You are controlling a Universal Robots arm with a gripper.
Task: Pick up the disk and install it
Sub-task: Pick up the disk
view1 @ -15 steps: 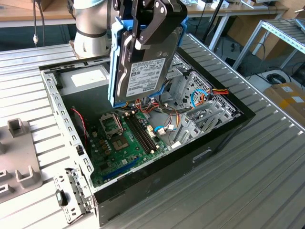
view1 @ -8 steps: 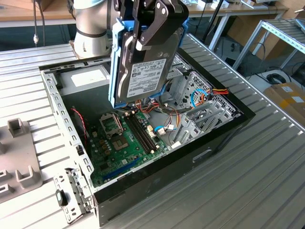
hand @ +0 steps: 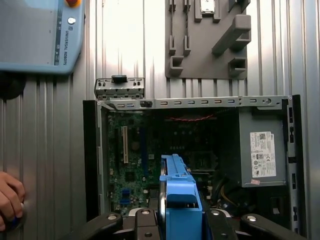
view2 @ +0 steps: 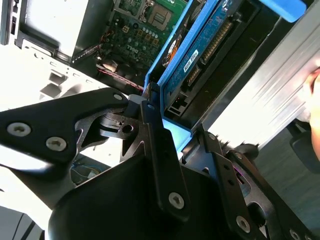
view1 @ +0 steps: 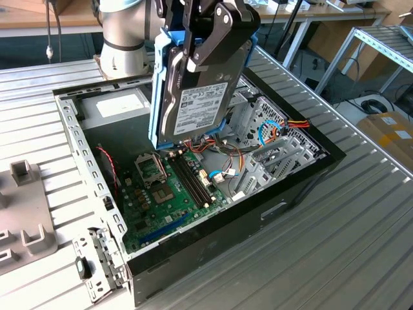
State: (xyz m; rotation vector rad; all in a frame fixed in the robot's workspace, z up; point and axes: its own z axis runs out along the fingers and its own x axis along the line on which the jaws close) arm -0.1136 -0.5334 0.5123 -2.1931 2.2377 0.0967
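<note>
Disk (view1: 197,97) in its blue frame hangs on edge in the upper middle of the exterior view, its white label facing the camera. It is held above the open computer case (view1: 258,213) and touches nothing below it. The claw (view1: 201,45) has hold of it, closed tight on the frame's upper end from both sides. In the second wrist view the black fingers (view2: 156,130) pinch the blue rim, with the disk's circuit-board side showing.

Under the disk's lower edge lies the green circuit board (view1: 161,194). A grey power box (view1: 119,106) sits in the case's upper-left corner, and a metal cage with coloured cables (view1: 284,126) stands toward the exterior view's right.

The case rests on a ribbed metal table (view1: 335,252). A small metal bracket (view1: 97,258) lies just beside the case's near corner, and a grey holder plate (view1: 26,219) lies at the exterior view's left edge. In the first wrist view a person's hand (hand: 10,200) rests on the table beside the case.
</note>
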